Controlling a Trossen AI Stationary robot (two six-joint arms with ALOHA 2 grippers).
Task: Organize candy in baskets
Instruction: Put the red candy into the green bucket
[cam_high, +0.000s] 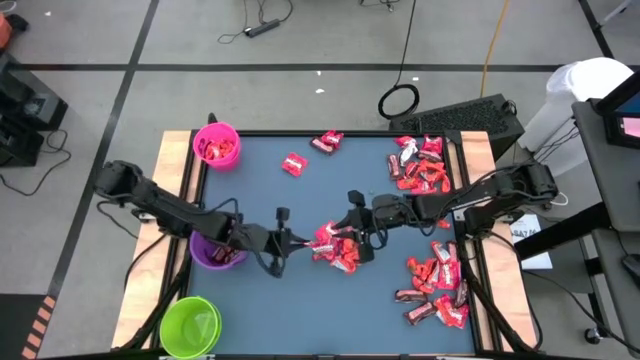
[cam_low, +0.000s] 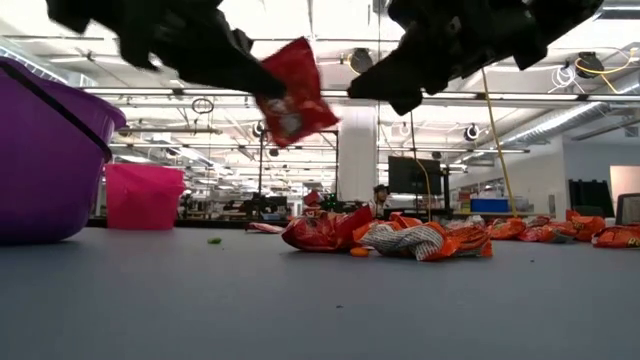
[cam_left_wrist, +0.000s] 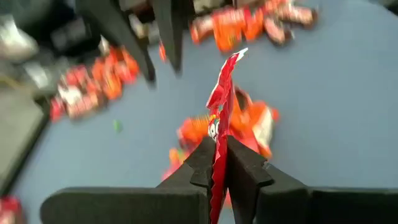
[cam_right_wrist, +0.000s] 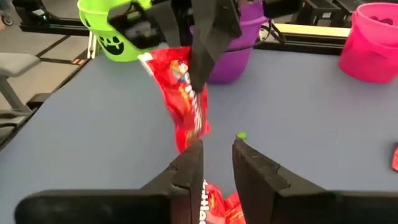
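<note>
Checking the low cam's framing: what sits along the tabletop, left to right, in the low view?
purple basket → pink basket → green speck → middle candy pile → far candy at the right edge. A red candy hangs above in the left gripper.

1. the place is a large open lab or workshop hall.
2. rows of white ceiling strip lights (cam_low: 560, 105) run over a long room with a white square pillar (cam_low: 357, 150).
3. a dark flat monitor screen (cam_low: 413, 175) stands at distant workbenches.
4. black cables (cam_high: 262, 25) and a yellow cord (cam_high: 492, 40) lie on the grey taped floor (cam_high: 330, 35).
</note>
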